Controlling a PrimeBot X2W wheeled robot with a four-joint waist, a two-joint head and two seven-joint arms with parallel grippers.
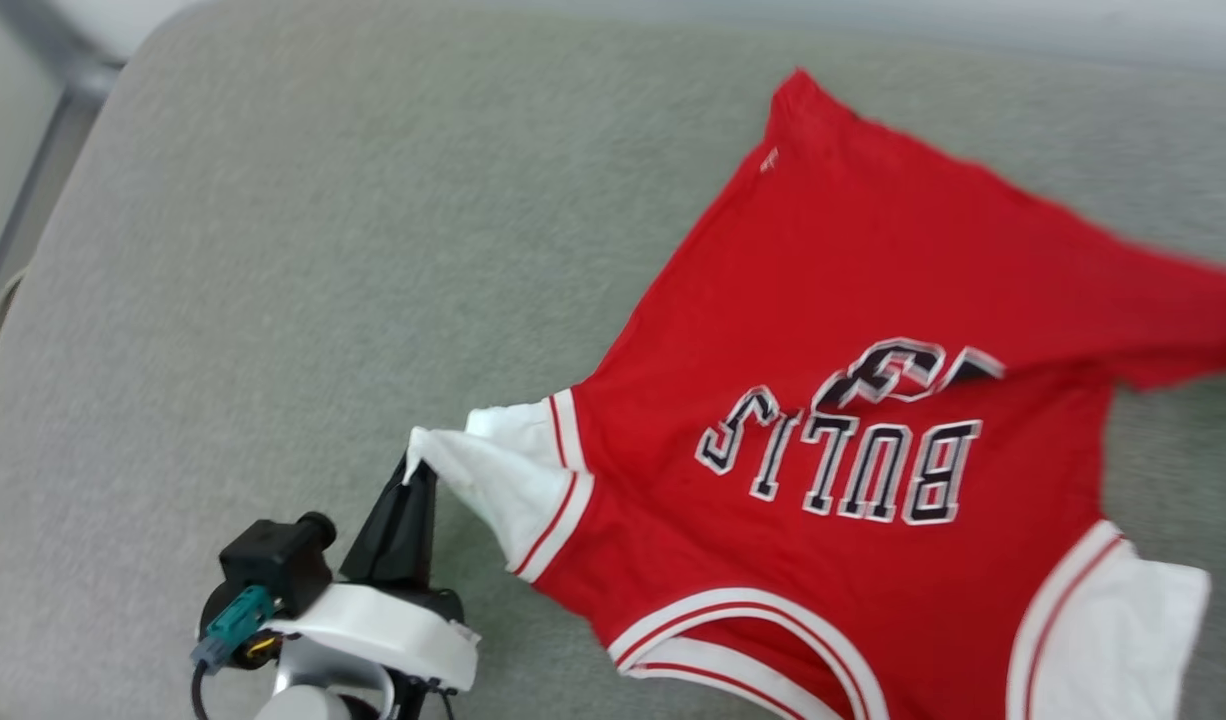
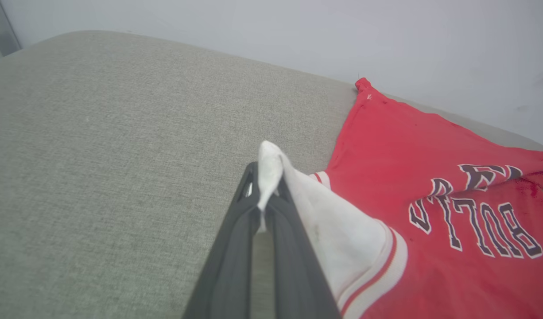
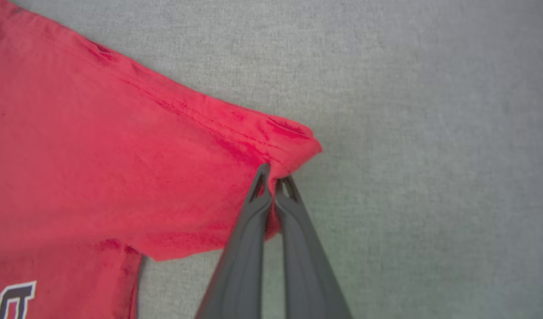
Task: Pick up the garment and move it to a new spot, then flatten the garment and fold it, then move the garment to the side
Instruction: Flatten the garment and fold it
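The red garment lies spread over a grey cushion, lettering face up and upside down to me, collar toward the bottom edge of the head view. My left gripper is shut on the tip of its white left sleeve, lifting it a little; in the left wrist view the white cloth sticks out from between the closed fingers of the left gripper. My right gripper is shut on a red hem corner of the garment, which is pulled out to a point. The other white sleeve lies at the lower right.
The grey fabric cushion stretches wide to the left of the garment. Its rounded far-left corner meets a dark metal bar. A pale wall rises right behind the cushion's far edge.
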